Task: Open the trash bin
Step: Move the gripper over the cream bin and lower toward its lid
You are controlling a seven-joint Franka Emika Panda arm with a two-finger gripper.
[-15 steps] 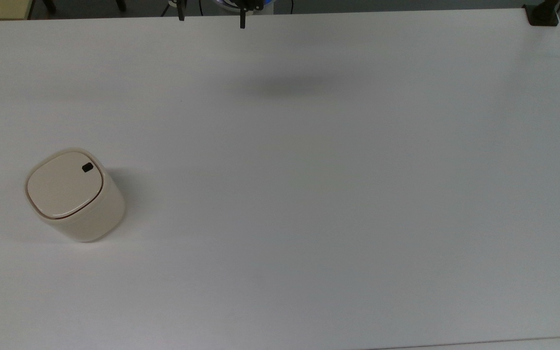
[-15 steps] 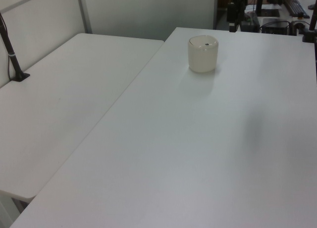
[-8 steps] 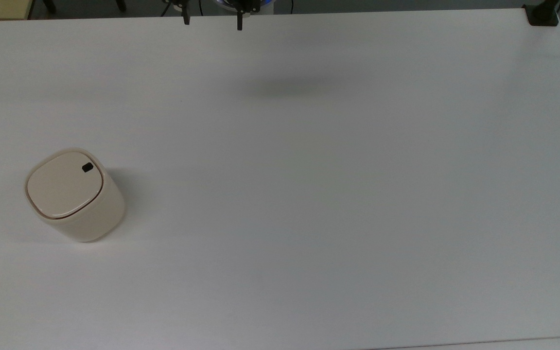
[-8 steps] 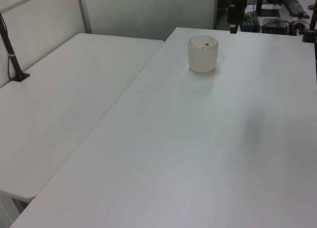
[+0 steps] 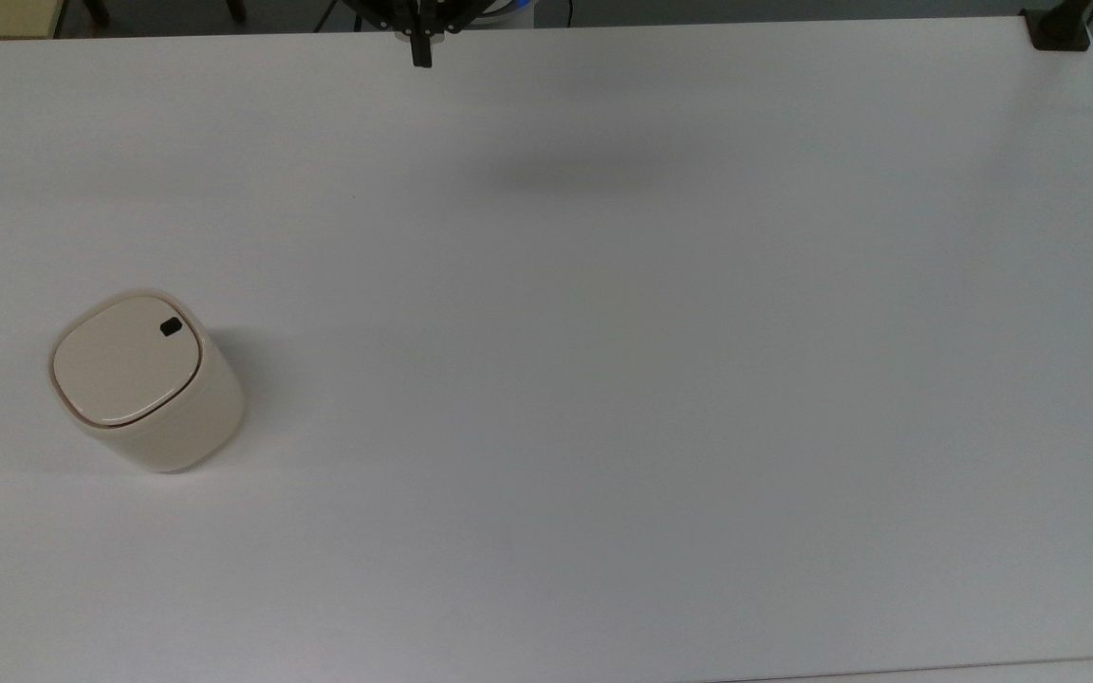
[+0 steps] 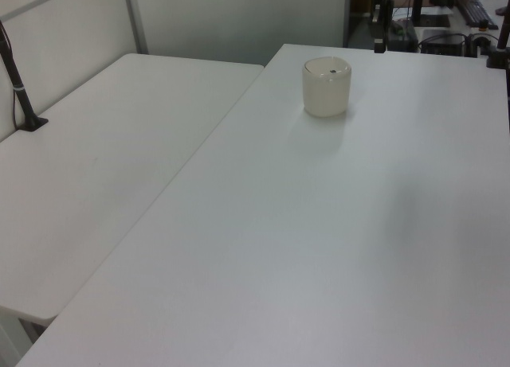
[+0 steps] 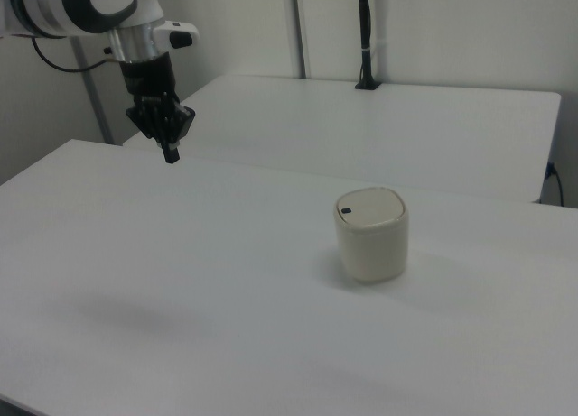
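The big white flat table (image 5: 603,379) holds one small cream plastic trash bin (image 5: 148,379) near the top view's left. Its flat lid (image 5: 126,359) is down, with a small black button (image 5: 171,327). The black two-finger gripper (image 7: 170,153) hangs far off, fingers pressed together, holding nothing.

- the arm (image 7: 81,5) is cut off by the right view's left and top edges, so its base is out of sight.
- in the top view the gripper (image 5: 421,52) pokes in from the top edge, its body cut off above.
- in the left view the gripper (image 6: 380,42) is too small to read against the dark clutter behind it.
- the bin (image 5: 146,379) hides its own far side in the top view.
- the button (image 6: 331,71) on the lid is a mere speck in the left view.
- the table (image 5: 603,379) runs past the top view's left and bottom edges.
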